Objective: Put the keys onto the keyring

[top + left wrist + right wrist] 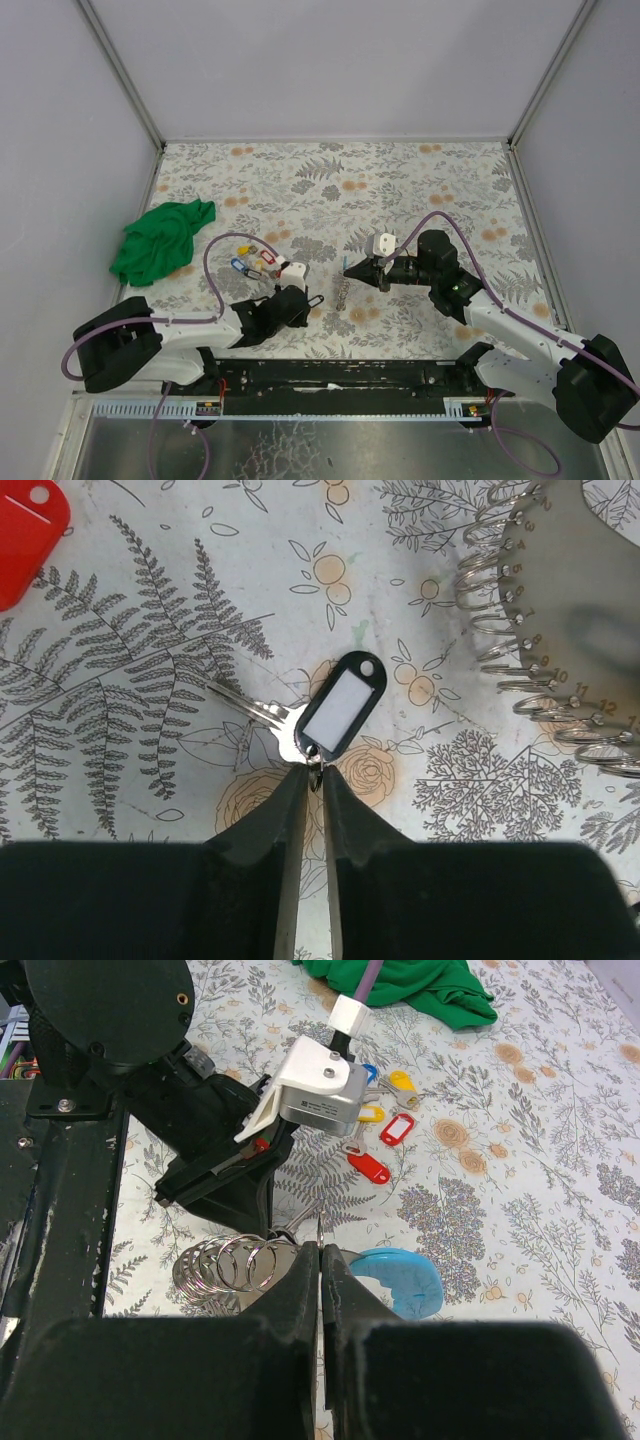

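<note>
A key with a black tag [338, 712] lies on the flowered table, and my left gripper [313, 772] is shut on the small ring at its head. The keyring [560, 630], a grey plate hung with several wire loops, lies just to the right of that key. My right gripper [320, 1248] is shut on the keyring's thin grey edge [322, 1228], with its light-blue arc [400, 1280] to the right and the loops [225, 1265] to the left. From above, the left gripper [310, 300] and the right gripper [347, 268] stand close together around the keyring [343, 292]. More keys [255, 262] with red, blue and yellow tags lie beyond the left gripper.
A crumpled green cloth [162, 240] sits at the left of the table. A red tag [25, 535] shows at the upper left of the left wrist view. Purple cables [215, 265] loop over both arms. White walls close in the table on three sides.
</note>
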Controlling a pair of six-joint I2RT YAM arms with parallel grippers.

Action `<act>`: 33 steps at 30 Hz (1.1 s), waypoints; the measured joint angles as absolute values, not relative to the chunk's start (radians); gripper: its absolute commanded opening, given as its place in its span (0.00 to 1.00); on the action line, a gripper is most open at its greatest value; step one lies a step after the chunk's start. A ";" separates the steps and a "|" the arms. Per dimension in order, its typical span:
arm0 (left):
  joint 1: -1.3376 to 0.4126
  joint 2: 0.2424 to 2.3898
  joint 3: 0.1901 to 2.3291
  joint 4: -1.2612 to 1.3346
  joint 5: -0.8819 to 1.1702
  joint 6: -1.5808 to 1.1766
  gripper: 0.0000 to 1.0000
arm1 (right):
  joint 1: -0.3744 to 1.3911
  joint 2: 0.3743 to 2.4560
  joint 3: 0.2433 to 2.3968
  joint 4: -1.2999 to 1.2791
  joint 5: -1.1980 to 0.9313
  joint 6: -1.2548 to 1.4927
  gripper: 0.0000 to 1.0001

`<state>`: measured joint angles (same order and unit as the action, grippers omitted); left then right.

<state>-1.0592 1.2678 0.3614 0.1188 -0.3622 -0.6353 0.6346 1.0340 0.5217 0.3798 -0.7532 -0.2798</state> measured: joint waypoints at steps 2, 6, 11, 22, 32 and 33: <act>-1.060 1.275 0.363 0.124 -0.366 -0.634 0.01 | 0.635 1.034 0.522 0.380 -0.753 -0.280 0.00; -1.060 1.279 0.365 0.127 -0.369 -0.631 0.00 | 0.635 1.034 0.522 0.380 -0.753 -0.280 0.00; -1.060 1.237 0.368 0.066 -0.367 -0.608 0.00 | 0.635 1.034 0.520 0.380 -0.753 -0.280 0.00; -1.045 1.014 0.462 0.010 -0.351 -0.306 0.00 | 0.635 1.034 0.519 0.379 -0.774 -0.278 0.00; -0.891 0.946 0.464 0.102 -0.110 0.027 0.00 | 0.635 1.017 0.514 0.371 -0.780 -0.289 0.00; -0.884 0.941 0.464 0.120 -0.081 0.059 0.00 | 0.635 1.014 0.513 0.370 -0.780 -0.292 0.00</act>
<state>-0.8837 0.9405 0.4637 0.1204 -0.0807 0.0589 0.6346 1.0138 0.5125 0.3702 -0.7795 -0.2924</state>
